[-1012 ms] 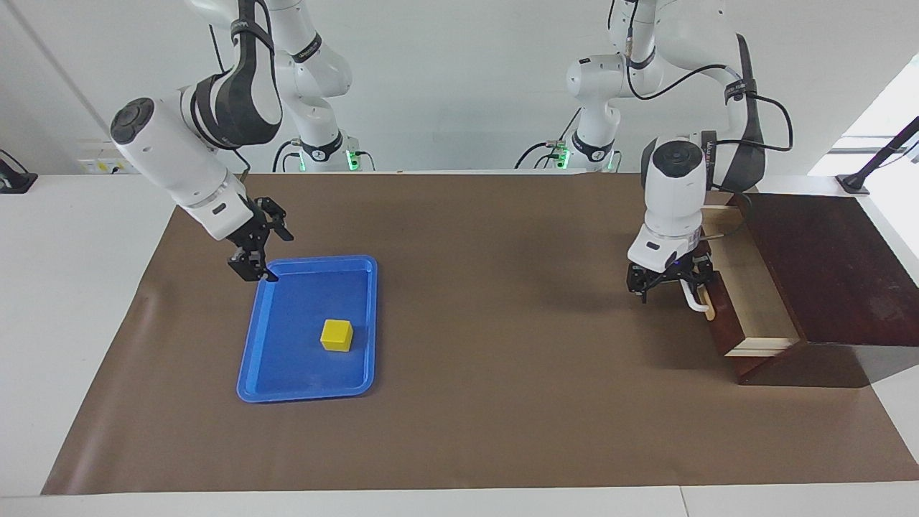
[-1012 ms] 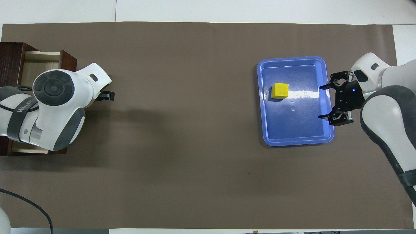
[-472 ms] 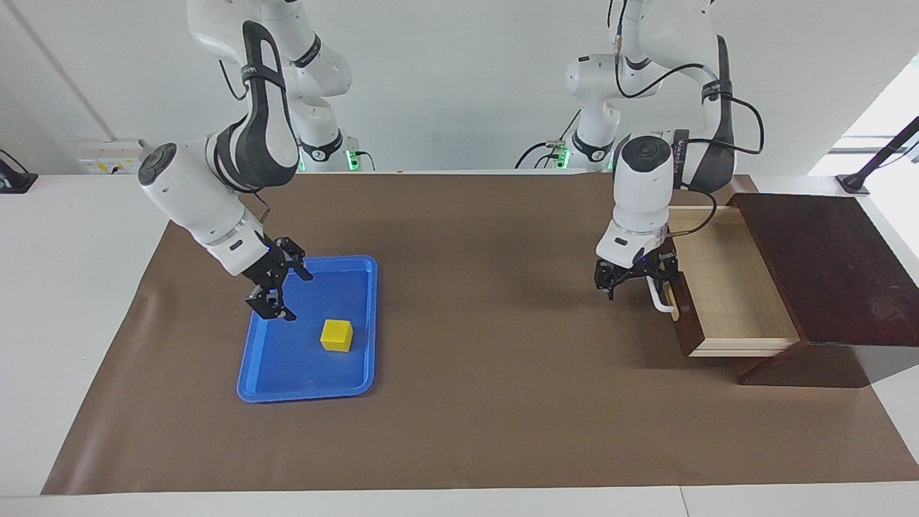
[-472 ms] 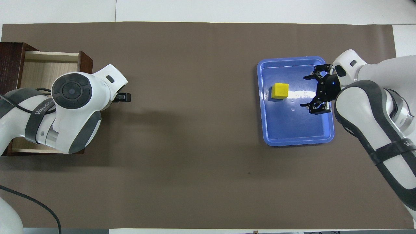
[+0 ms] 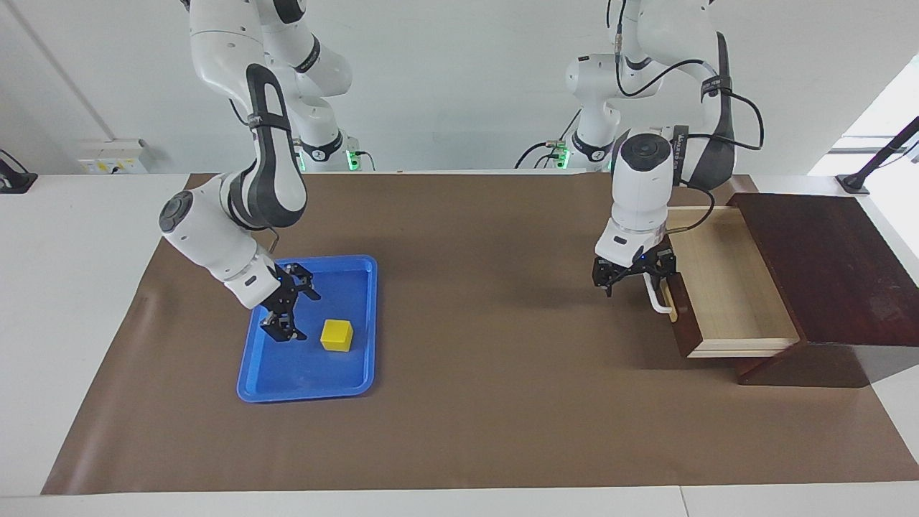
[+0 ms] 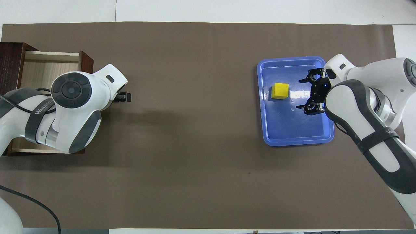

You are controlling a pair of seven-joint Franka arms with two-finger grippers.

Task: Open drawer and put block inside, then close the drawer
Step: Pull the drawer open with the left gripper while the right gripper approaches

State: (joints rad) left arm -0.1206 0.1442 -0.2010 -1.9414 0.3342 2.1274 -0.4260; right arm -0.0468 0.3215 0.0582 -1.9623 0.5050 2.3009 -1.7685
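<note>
The drawer (image 5: 725,287) of the dark brown wooden box stands pulled out, its pale interior empty; it also shows in the overhead view (image 6: 42,66). My left gripper (image 5: 635,278) is at the drawer's white handle (image 5: 659,298), wide open. The yellow block (image 5: 336,335) sits in the blue tray (image 5: 309,384), and also shows in the overhead view (image 6: 280,90). My right gripper (image 5: 296,314) is open and empty, low over the tray right beside the block, not touching it; it also shows in the overhead view (image 6: 304,94).
The dark box top (image 5: 826,266) is at the left arm's end of the table. The blue tray (image 6: 294,141) lies at the right arm's end. A brown mat (image 5: 488,402) covers the table between them.
The left gripper pulled the drawer farther out. The right gripper came down from the tray's edge to a spot over the tray beside the block.
</note>
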